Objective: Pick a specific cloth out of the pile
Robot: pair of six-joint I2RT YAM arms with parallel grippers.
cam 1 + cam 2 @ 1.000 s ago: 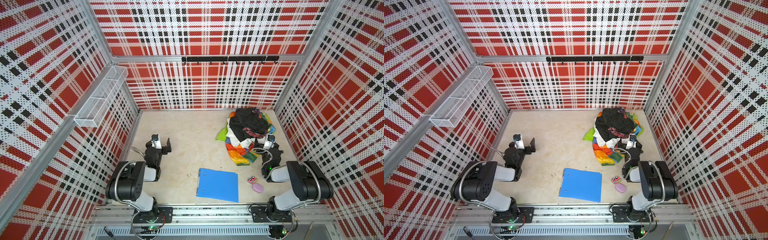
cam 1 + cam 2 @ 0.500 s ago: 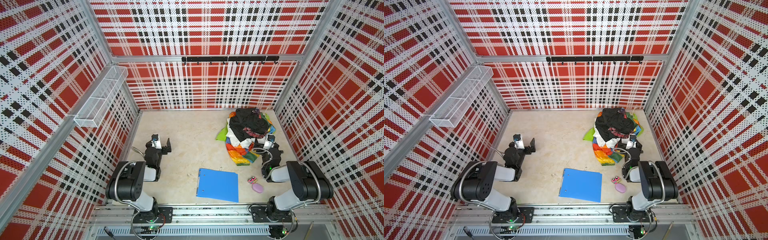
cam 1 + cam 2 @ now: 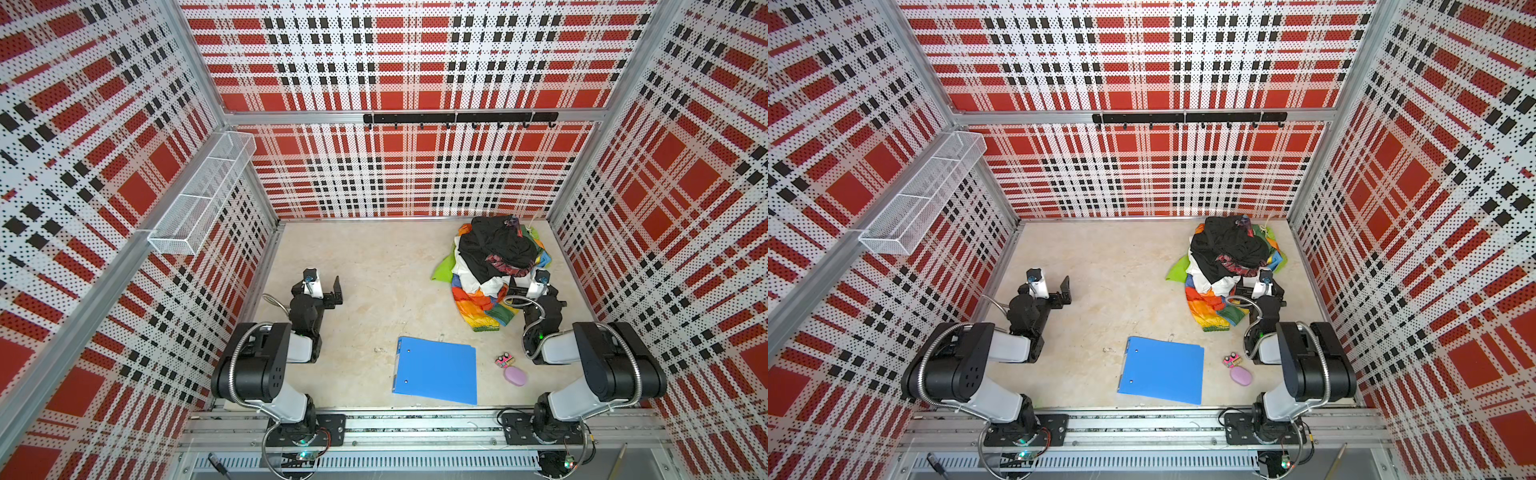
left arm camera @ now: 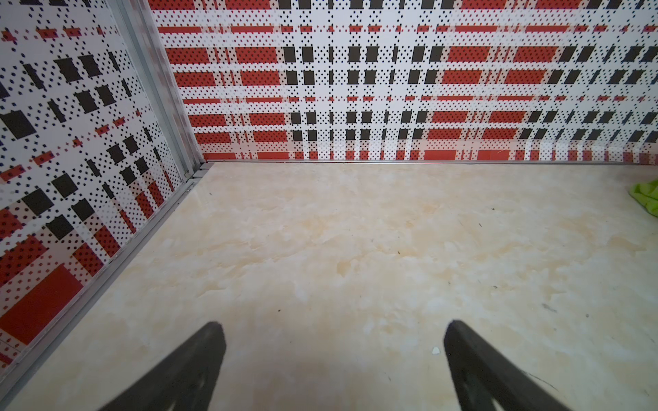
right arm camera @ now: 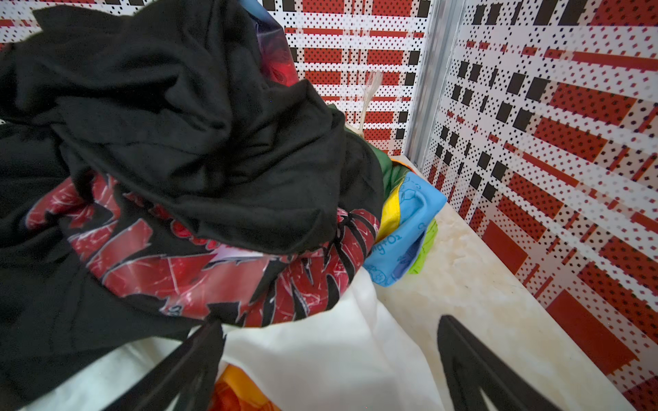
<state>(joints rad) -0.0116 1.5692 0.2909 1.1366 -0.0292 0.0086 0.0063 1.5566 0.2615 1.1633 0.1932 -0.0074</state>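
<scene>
Right gripper [image 5: 329, 323]: fingers [image 5: 199, 356] spread wide, gripping nothing, one over the white garment [image 5: 320, 359] at the edge of the pile [image 3: 494, 253], the other over bare table [image 5: 480, 291]. The cloth [image 3: 478, 305] lies under that white layer: an orange patch shows between the fingers, and blue and yellow folds beyond the tips beneath the black shirt [image 5: 178, 124]. Left gripper [image 4: 333, 323]: fingers released, empty, only table between them, pile well apart.

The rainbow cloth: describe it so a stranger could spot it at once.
Find the pile in the far right corner. At its near edge the cloth spills from under a white garment. Only it shows orange, yellow, red and green patches.
</scene>
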